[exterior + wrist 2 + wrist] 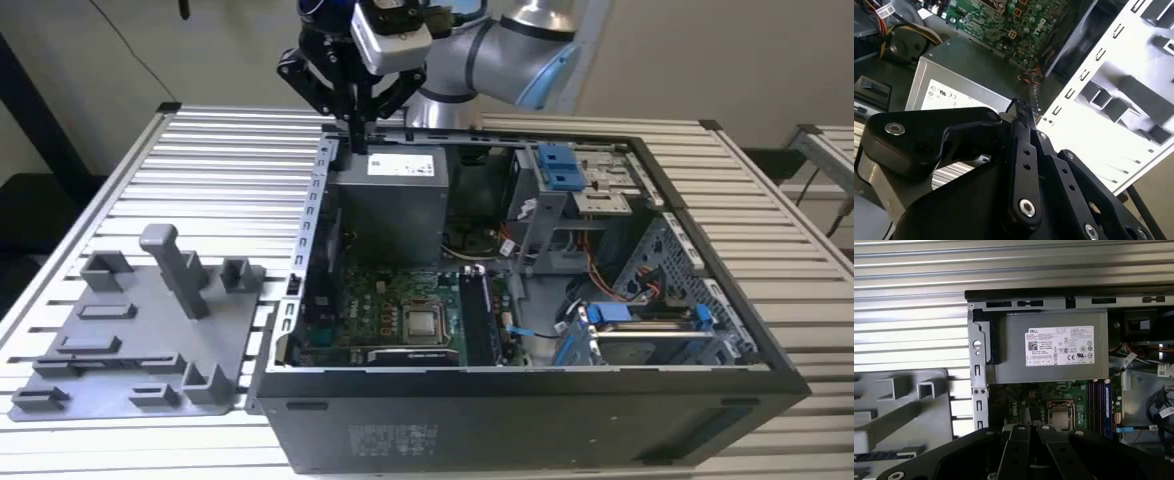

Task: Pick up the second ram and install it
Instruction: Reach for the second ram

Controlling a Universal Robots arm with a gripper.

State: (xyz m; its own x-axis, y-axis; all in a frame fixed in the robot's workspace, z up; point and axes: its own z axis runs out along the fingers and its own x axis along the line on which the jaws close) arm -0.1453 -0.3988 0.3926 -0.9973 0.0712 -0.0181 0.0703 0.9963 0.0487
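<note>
One gripper (pixel 358 143) up here, and I see its fingers pinched together w/ nothing between them, hovering above the PC case (pixel 534 420) at the corner w/ the pwr supply (pixel 394 200). The second ram (pixel 884 456) looks to be the dark strip lying on the grey fixture plate (pixel 140 332) just beside the case, well apart from the gripper.

Exterior view: case (pixel 534 420) on desk (pixel 134 160), open side up. At 9 o'clock of case, just beside it on desk: fixture plate (pixel 134 340). In case: PSU (pixel 394 205) at 10 o'clock, board (pixel 374 300) at 6 from PSU, socket (pixel 427 323) on board, drive cage (pixel 647 325) at 3 from board. Above case rim, 11 o'clock of PSU: claw (pixel 358 135).
</note>
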